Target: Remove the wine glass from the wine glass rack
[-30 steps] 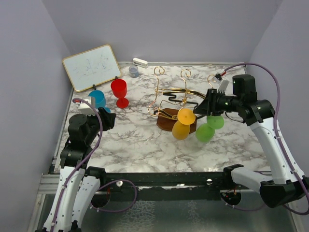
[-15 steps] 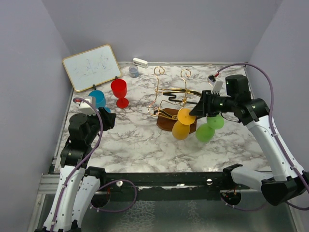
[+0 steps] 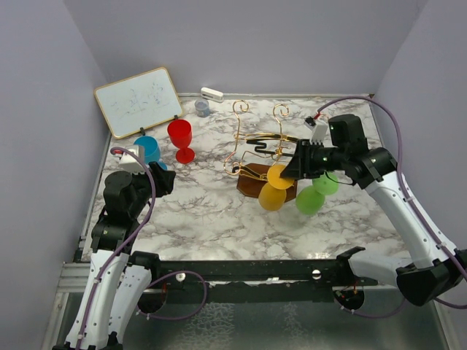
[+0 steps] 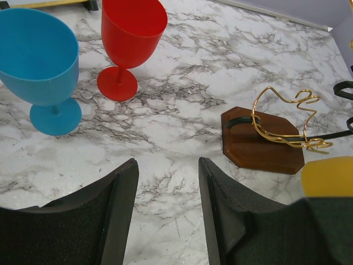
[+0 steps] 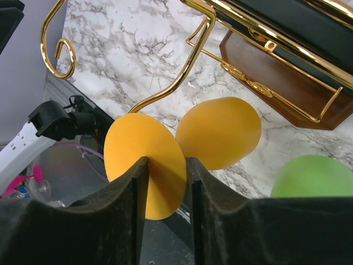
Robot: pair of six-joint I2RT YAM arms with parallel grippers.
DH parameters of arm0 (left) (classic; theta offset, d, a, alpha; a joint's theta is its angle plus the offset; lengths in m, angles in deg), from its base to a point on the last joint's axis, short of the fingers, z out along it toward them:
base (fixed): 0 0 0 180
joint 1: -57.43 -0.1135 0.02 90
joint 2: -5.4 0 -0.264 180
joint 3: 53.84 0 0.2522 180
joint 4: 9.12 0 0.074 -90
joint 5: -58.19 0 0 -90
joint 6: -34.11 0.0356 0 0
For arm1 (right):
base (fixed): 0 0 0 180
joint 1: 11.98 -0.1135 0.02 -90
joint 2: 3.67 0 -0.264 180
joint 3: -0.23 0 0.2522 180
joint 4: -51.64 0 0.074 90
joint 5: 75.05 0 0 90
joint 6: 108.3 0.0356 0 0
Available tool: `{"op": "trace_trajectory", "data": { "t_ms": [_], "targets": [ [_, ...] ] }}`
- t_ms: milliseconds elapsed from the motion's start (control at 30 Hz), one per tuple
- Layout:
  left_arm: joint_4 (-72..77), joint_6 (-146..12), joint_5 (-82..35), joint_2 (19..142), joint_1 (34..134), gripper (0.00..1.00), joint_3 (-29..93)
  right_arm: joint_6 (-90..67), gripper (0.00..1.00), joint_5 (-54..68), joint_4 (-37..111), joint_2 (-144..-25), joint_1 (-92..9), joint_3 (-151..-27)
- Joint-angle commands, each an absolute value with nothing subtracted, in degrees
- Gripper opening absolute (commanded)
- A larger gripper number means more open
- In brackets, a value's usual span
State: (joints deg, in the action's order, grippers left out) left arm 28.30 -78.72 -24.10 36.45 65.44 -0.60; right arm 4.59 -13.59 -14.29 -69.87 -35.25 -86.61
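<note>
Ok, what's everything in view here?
Gold wire wine glass rack, brown wooden base: one, gold, centre.
Orange wine glass: one, orange, hanging on rack.
Green wine glass: one, green, hanging beside it.
Red wine glass: one, red, upright, far left.
Blue wine glass: one, blue, upright beside red.
Wood-framed whiteboard: one, white, far left.
Small grey cylinder: one, grey, far edge.
Small white block: one, white, far edge.
Left end effector: one, black, open, empty.
Right end effector: one, black, astride orange foot.
</note>
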Motion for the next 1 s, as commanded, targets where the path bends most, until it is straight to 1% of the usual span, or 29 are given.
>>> {"op": "trace_trajectory", "data": {
  "t_ms": [0, 67, 367, 533, 833, 967],
  "targets": [
    [27.45, -79.04, -22.59, 36.42, 65.78, 0.50, -0.96, 5.59, 0.28, -11.55, -11.34, -69.84, -36.06, -86.38],
    [27.49, -79.01, -22.59, 36.45, 65.78, 0.50, -0.95, 5.82, 0.22, -11.38, -11.03, -69.62, -36.06, -86.45],
    [27.52, -78.95, -22.62, 36.39, 65.78, 0.50, -0.95, 6.67, 0.07, -12.33, -9.52, -68.18, -36.06, -86.61],
    [27.61, -78.92, -22.67, 36.42, 65.78, 0.50, -0.93, 8.08, 0.01, -13.18, -7.75, -67.02, -36.06, -86.40],
    [27.72, -78.94, -22.75, 36.48, 65.94, 0.50, -1.05, 13.56, 0.01, -13.39, 1.25, -63.64, -36.06, -80.88],
    [27.75, -78.93, -22.84, 36.49, 66.02, 0.50, -0.95, 16.58, 0.01, -11.48, 5.54, -61.53, -36.06, -77.88]
  ]
}}
